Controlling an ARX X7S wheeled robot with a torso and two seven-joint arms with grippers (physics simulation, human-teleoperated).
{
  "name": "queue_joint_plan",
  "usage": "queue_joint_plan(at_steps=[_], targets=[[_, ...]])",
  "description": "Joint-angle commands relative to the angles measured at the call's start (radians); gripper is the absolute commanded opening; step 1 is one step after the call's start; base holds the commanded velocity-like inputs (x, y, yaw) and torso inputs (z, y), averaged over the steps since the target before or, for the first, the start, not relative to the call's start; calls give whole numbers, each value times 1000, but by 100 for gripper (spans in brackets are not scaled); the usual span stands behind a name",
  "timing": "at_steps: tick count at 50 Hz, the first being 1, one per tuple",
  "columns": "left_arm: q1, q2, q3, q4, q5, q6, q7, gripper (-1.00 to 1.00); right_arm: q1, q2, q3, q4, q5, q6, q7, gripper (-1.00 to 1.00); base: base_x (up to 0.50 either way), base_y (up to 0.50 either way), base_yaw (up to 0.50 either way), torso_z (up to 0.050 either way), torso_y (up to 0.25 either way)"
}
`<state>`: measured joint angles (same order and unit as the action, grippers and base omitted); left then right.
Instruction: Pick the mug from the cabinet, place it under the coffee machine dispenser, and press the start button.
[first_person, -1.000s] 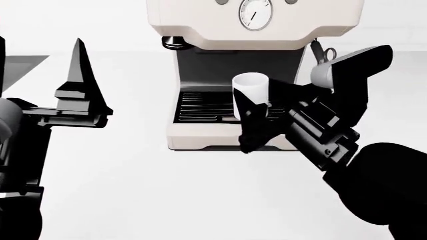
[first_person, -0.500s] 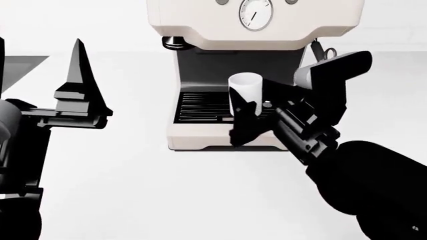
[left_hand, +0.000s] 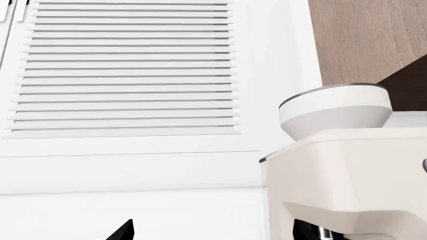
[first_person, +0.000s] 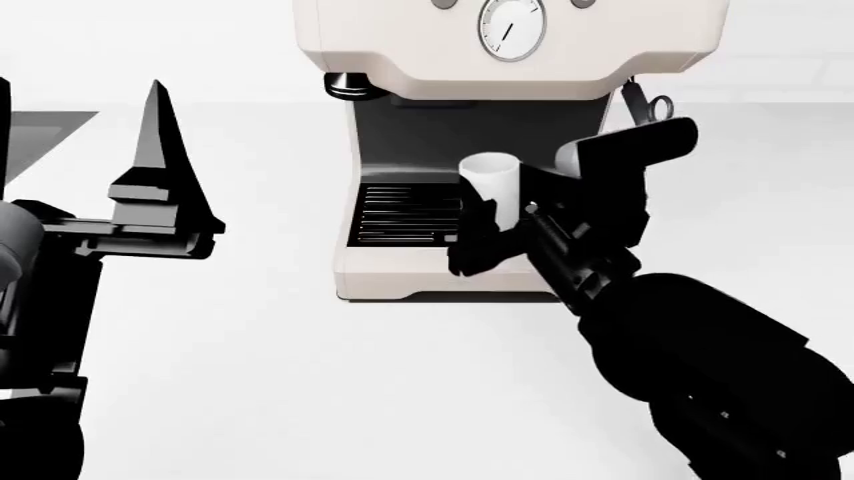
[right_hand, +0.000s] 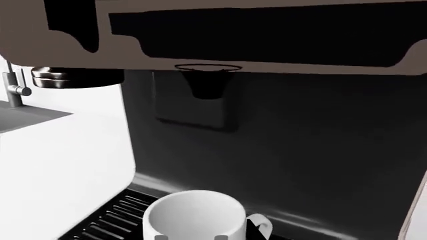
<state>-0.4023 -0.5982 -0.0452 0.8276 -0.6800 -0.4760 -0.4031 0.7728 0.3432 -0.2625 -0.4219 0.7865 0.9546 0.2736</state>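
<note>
Mug gripped in my right gripper over the drip grille, short of the dispenser. Placing step; next, centre and lower. Left gripper: open, empty.

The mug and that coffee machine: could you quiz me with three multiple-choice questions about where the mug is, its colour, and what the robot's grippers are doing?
1. Where is the mug?
A. Over the drip grille, inside the coffee machine bay
B. On the counter left of the machine
C. On top of the machine

2. What colour is the mug?
A. Black
B. White
C. Red

3. Which gripper has the mug?
A. The left gripper
B. Neither
C. The right gripper

Answers: 1 A, the right wrist view shows it above the grille below the coffee machine dispenser. 2 B, it renders plain white. 3 C, the right gripper is closed around it; the left is off to the side, holding nothing.
</note>
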Motion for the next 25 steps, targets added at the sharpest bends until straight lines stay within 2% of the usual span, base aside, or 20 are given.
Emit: queue_joint_plan(at_steps=[1, 25], targets=[[0, -2, 2, -2, -2, 4, 0, 100, 0, -24, -31, 77, -80, -61, -6, -100, 0, 0, 0, 0, 10], [4, -9, 1, 5, -8, 6, -7, 100, 33, -57, -68, 180, -134, -141, -24, -100, 0, 0, 0, 0, 0]])
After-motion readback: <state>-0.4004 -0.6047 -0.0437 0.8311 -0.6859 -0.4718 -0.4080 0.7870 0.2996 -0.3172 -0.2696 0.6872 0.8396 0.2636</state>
